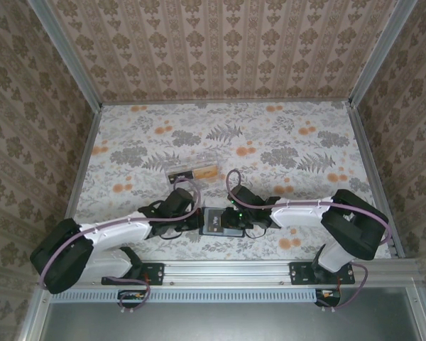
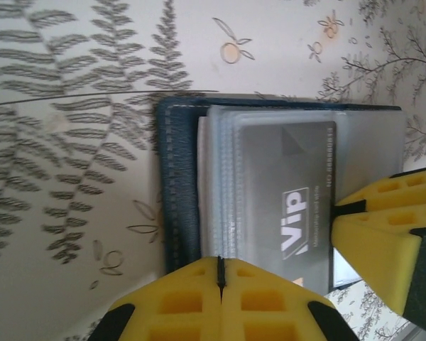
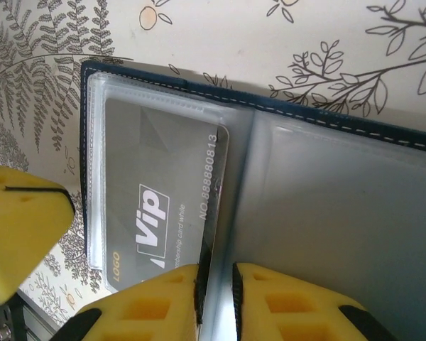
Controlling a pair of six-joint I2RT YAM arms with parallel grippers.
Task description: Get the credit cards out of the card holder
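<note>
The floral-patterned worktop (image 1: pixel 284 142) carries the small dark navy bifold card holder (image 1: pixel 214 220), lying open and flat at the near middle between my arms. The clear rectangular plastic box (image 1: pixel 193 172) sits just beyond it on the far side, apart from it. My left tool (image 2: pixel 220 277) is closed, its yellow pads meeting at the holder's left edge. I cannot tell whether a thin layer is caught between them, but I judge it is not yet pinning the holder down. My right tool (image 3: pixel 214 273) is nipped to a narrow gap near the fold, apparently on the free edge of the grey Vip card (image 3: pixel 163 185), which sits in a clear plastic sleeve (image 3: pixel 96 177). To pull well I should grip the card alone, not the sleeve with it. I should draw it toward the fold along the sleeve's own line, low and slow, while the left tool bears down so the holder neither drags nor folds shut.
</note>
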